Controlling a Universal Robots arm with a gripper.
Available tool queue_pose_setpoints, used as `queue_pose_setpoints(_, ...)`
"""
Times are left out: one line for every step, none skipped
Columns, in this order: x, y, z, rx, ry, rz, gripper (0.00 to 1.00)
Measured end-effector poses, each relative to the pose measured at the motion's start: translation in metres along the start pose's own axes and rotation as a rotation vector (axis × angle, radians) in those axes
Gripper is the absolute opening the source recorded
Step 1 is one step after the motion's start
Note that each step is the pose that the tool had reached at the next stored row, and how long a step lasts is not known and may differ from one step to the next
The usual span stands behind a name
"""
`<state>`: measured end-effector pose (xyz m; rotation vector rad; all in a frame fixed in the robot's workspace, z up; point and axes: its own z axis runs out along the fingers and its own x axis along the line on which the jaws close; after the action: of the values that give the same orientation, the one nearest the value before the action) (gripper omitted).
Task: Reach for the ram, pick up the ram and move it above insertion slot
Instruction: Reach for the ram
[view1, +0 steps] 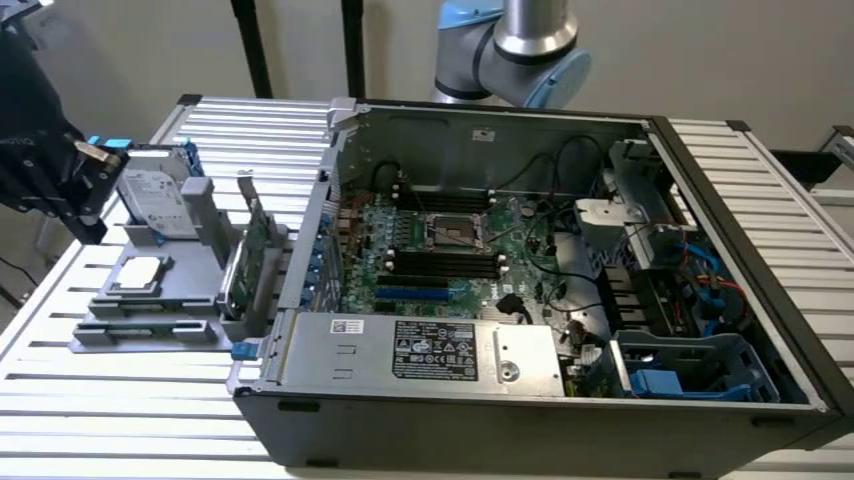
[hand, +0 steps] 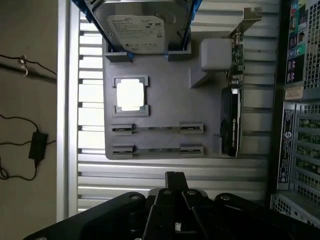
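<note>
Ram (hand: 157, 149) sits edge-up in clips on the grey fixture tray (hand: 165, 107), w/ a second stick (hand: 157, 128) parallel just beside it. Looks like two, tho edge-on they're only thin slivers. Gripper (hand: 175, 180) hovers off the tray's edge on the ram side, jaws pinched shut, nothing in them. The nearer stick lies straight ahead of the fingertips, well apart, long axis crosswise to the line of approach. Same tray also carries a hard drive (hand: 142, 25), a CPU chip (hand: 130, 95) and an expansion card (hand: 231, 120) stood on edge. Over in the exterior view, the open PC case (view1: 534, 420) stands on the exterior view's right of the tray, motherboard (view1: 400, 225) inside. The insertion slot (view1: 434, 262) lies among the black parallel sockets, running approx. the same way as the stick.
</note>
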<state>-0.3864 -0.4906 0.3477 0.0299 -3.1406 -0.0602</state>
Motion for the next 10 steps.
queue_pose_setpoints(0.0000,0.0000,0.0001,-0.0001,-0.0001,0.000,0.11)
queue_pose_setpoints(0.0000,0.0000,0.0000,-0.0001,-0.0001,0.000,0.11)
queue_pose_setpoints(-0.0001,0.0001,0.0000,-0.0002,-0.0002,-0.004,0.11)
queue_pose_setpoints(-0.0001,0.0002,0.0000,-0.0001,0.0003,-0.019,0.11)
queue_pose_setpoints(0.0000,0.0002,0.0000,-0.0001,0.0010,-0.036,0.11)
queue_pose_setpoints(0.0000,0.0002,0.0001,-0.0001,0.0016,-0.054,0.11)
queue_pose_setpoints(0.0000,0.0002,0.0001,-0.0002,0.0023,-0.073,0.11)
queue_pose_setpoints(0.0000,0.0002,0.0000,-0.0001,0.0030,-0.091,0.11)
queue_pose_setpoints(0.0000,0.0002,0.0001,-0.0002,0.0037,-0.109,0.11)
queue_pose_setpoints(0.0000,0.0002,0.0000,-0.0001,0.0044,-0.127,0.11)
